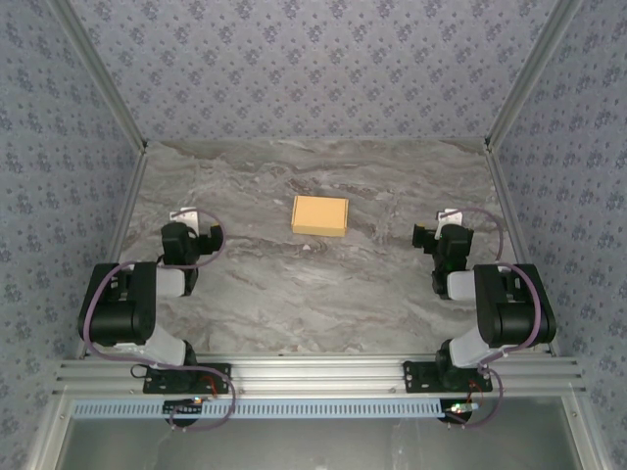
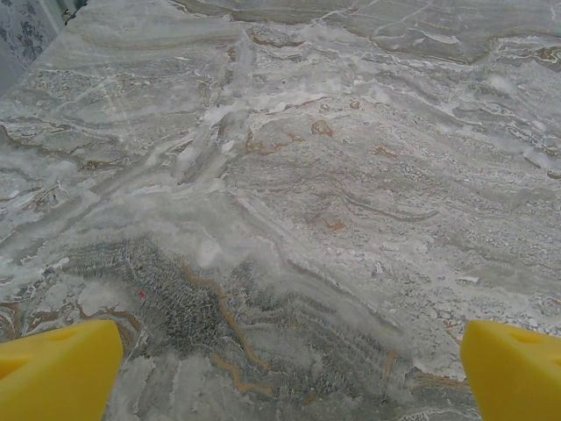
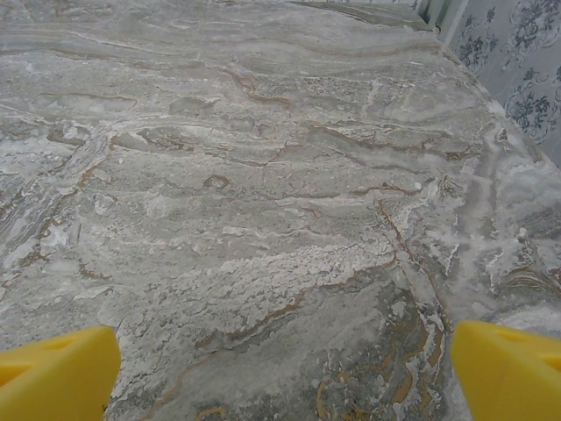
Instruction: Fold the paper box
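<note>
Paper box [image 1: 319, 215] lies flat in the middle of the surface [image 1: 294, 294], probably so either arm can reach it, while the left gripper [image 2: 289, 368] and right gripper [image 3: 285, 373] sit wide open and empty, well off to the sides.

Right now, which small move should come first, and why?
Probably bring the left gripper toward the paper box. The box lies mid-table, untouched, and this gripper and the right gripper are open, off to its sides.

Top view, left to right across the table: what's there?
left arm → box → right arm
</note>
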